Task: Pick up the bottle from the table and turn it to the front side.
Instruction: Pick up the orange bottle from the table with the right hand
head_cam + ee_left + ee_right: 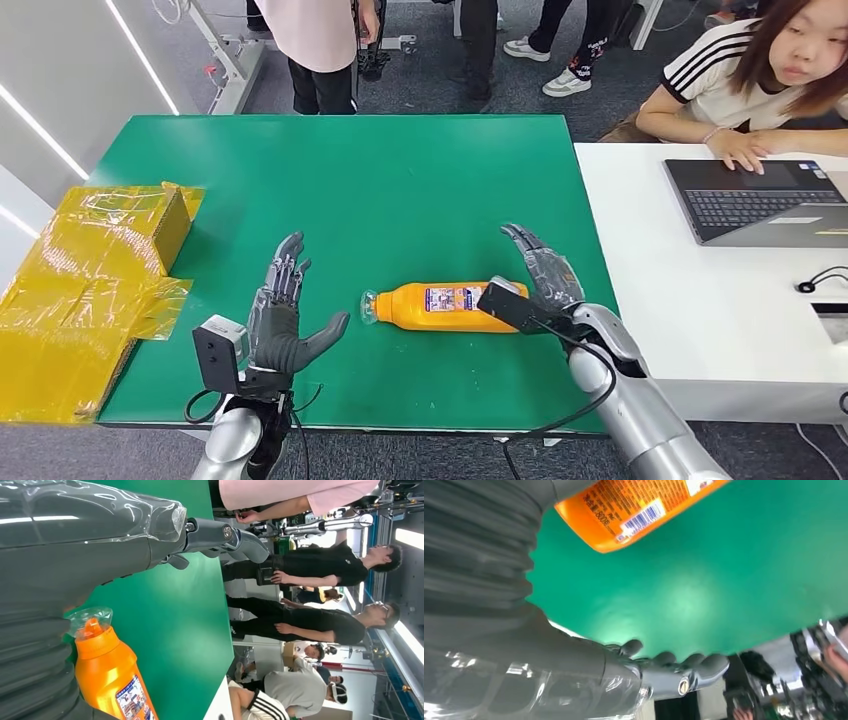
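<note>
1. From the head camera I see the orange bottle (450,305) lying on its side on the green table (400,190), near the front edge, its clear-wrapped cap end pointing toward my left hand and its base toward my right.
2. My left hand (283,320) hangs just beside the cap end with a gap between them, palm facing the bottle, fingers spread apart and holding nothing.
3. My right hand (545,275) sits at the base end, fingers straight and apart, nothing in its grasp. The black wrist camera block hides the spot where hand and bottle meet, so I cannot tell whether they touch.
4. On the right wrist camera the bottle's barcode panel (641,517) faces out, and the fingers (674,662) stretch out over the table without wrapping anything.
5. A box wrapped in yellow tape (85,290) hangs over the table's left edge, well apart from the bottle.
6. A white table (720,320) adjoins the right side; a person (760,70) sits there with a hand beside a laptop (755,200).
</note>
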